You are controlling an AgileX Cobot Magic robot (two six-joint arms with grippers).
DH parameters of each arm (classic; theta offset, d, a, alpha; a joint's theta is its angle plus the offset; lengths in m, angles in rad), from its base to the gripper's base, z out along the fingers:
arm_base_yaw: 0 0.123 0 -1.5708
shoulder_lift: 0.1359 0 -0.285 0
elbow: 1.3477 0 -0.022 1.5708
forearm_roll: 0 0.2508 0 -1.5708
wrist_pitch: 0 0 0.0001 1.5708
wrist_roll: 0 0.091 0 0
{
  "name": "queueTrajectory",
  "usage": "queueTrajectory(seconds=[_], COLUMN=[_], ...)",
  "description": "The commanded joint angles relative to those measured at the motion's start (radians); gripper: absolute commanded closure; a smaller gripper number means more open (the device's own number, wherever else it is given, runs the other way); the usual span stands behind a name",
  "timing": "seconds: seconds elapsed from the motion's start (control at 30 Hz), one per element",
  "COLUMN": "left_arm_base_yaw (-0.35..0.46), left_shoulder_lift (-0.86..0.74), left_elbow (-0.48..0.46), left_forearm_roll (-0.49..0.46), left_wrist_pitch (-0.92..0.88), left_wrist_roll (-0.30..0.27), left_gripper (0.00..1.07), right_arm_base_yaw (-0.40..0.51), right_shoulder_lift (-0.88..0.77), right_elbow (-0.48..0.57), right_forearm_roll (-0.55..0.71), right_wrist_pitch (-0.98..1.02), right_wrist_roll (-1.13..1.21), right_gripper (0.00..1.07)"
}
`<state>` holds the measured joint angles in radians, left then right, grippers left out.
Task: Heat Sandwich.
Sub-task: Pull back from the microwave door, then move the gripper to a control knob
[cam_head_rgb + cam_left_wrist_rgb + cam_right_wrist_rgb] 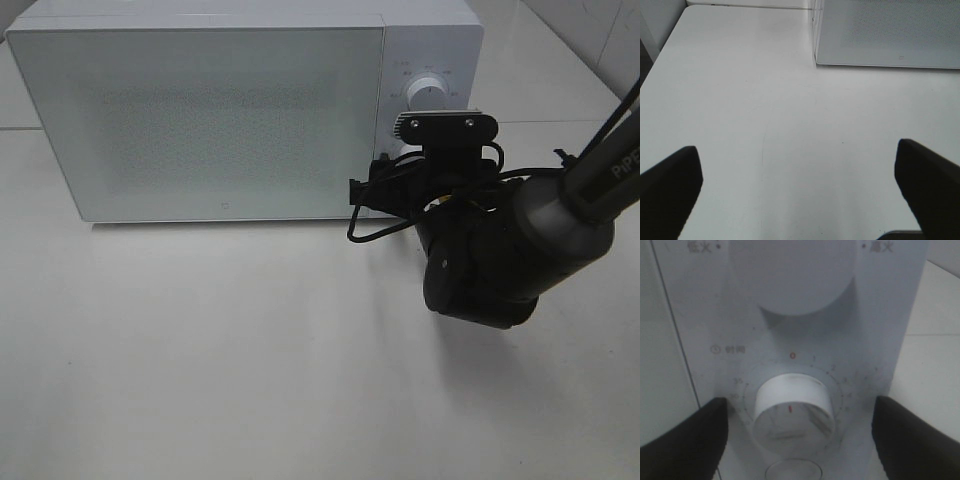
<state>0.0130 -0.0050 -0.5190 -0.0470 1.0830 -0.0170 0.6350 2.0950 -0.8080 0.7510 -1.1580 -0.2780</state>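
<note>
Seemingly well along: in the exterior high view the microwave (200, 110) fills the upper left of the frame with its door shut, and the desk (200, 350) in front carries no sandwich, which shows in no view. The frosted door hides the inside, so I judge it is loaded but cannot confirm it. The right arm (520, 250) reaches in from the right edge to the control panel, under the upper knob (428, 92). In the left wrist view the left tool (800, 185) hangs over bare desk, its fingers wide apart in the lower corners and holding nothing, with the microwave's corner at upper right. In the right wrist view the right tool (800, 435) has its fingers apart on either side of the timer knob (792, 407) at lower centre, not clamped on it. Gripping and turning that knob looks to be what is left.
</note>
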Motion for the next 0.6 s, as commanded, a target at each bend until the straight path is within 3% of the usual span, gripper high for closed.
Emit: queueTrajectory(seconds=[0.03, 0.6], left_arm_base_yaw=[0.003, 0.003], left_shoulder_lift=[-0.016, -0.016], left_elbow=[0.003, 0.003], left_forearm_roll=[-0.006, -0.006], left_wrist_pitch=[-0.014, -0.014], left_wrist_roll=[-0.002, -0.002], left_gripper=[0.06, 0.06], right_arm_base_yaw=[-0.007, -0.004], right_shoulder_lift=[0.002, -0.010], right_elbow=[-0.011, -0.010], right_forearm_roll=[-0.018, -0.018], right_wrist_pitch=[-0.004, -0.023], right_wrist_roll=[-0.006, -0.006], right_gripper=[0.31, 0.38])
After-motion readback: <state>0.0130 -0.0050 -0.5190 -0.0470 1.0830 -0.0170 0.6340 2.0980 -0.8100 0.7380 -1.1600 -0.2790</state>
